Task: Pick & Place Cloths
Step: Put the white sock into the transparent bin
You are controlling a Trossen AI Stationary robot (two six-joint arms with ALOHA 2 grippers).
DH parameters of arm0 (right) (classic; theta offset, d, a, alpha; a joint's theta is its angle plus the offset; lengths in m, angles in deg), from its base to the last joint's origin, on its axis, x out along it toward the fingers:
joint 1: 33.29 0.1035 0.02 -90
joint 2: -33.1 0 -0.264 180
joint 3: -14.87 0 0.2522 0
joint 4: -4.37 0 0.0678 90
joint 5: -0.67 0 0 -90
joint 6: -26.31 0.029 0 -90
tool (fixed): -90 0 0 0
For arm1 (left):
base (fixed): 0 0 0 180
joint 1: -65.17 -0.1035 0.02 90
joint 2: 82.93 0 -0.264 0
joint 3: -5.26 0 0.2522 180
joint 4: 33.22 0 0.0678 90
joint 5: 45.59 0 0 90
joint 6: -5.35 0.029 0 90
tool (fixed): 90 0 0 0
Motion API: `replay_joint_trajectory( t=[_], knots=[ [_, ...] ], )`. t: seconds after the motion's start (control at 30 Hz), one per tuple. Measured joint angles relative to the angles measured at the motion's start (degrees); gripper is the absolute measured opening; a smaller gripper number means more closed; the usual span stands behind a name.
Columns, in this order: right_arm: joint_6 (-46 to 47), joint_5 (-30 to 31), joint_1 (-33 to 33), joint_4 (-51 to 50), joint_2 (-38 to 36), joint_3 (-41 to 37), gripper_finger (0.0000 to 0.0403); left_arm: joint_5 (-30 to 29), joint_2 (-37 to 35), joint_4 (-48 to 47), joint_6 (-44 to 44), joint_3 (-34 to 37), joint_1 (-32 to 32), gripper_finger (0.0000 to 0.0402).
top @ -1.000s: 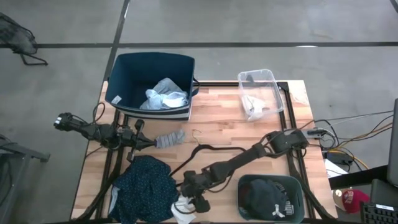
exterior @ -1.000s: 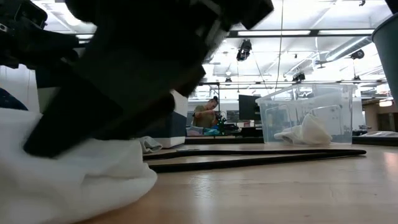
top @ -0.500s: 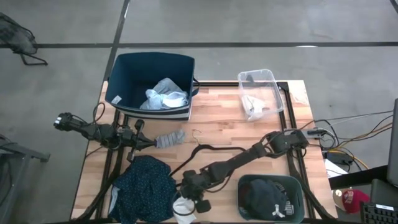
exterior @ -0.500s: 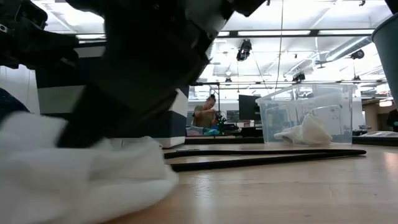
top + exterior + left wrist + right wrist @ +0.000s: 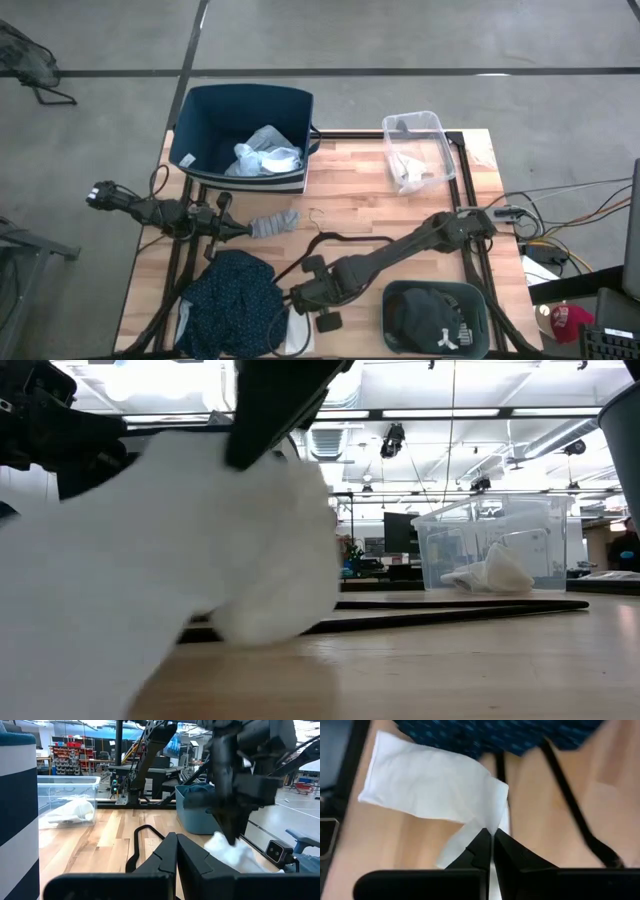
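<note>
Your right hand [image 5: 491, 836]: reaching low over the worktop's [image 5: 360, 200] near edge, clenched on the white sock [image 5: 432, 785], now lifted beside the dark teal dotted garment [image 5: 230, 300]. Left hand [image 5: 245, 229]: unmoved, clenched on nothing.

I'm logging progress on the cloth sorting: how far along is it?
Done: pale cloths lie in the blue bin, a white one in the clear box, black ones in the teal tub. In hand: the right gripper is shut on a white sock. Left: the dotted teal garment and grey sock.
</note>
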Motion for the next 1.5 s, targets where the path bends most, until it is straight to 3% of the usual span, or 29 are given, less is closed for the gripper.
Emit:
replay_joint_trajectory(
  t=[0.27, 0.47, 0.67, 0.83, 0.97, 1.17, 1.3, 1.5],
  knots=[
    [0.2, 4.3, 0.5, -11.5, -0.9, 7.4, 0.0008, 0.0, 0.0, 0.0, 0.0, 0.0, -0.1, 0.0010],
    [4.9, 14.7, 0.6, -21.4, -4.3, 6.5, 0.0008, 0.0, 0.0, 0.0, 0.0, 0.0, 0.0, 0.0010],
    [7.2, 16.8, 0.6, -25.6, -8.2, 5.6, 0.0008, 0.0, 0.0, 0.0, 0.0, 0.0, 0.0, 0.0010],
    [12.6, 24.3, 0.5, -33.3, -12.7, 5.4, 0.0008, 0.0, 0.0, 0.0, 0.0, 0.0, 0.0, 0.0010],
    [13.0, 28.6, 0.0, -32.5, -18.5, 2.1, 0.0008, 0.0, 0.1, 0.0, 0.0, 0.0, 0.0, 0.0010],
    [18.1, 40.4, -1.3, -32.5, -29.3, -4.4, 0.0008, 0.0, 0.3, 0.0, 0.0, 0.0, 0.0, 0.0010],
    [23.6, 49.2, -2.8, -32.7, -36.9, -9.8, 0.0008, 0.0, 0.3, 0.0, 0.0, 0.0, 0.0, 0.0010],
    [33.3, 56.0, -8.4, -32.7, -48.0, -18.4, 0.0008, 0.0, 0.3, 0.0, 0.0, 0.0, 0.0, 0.0010]
  ],
)
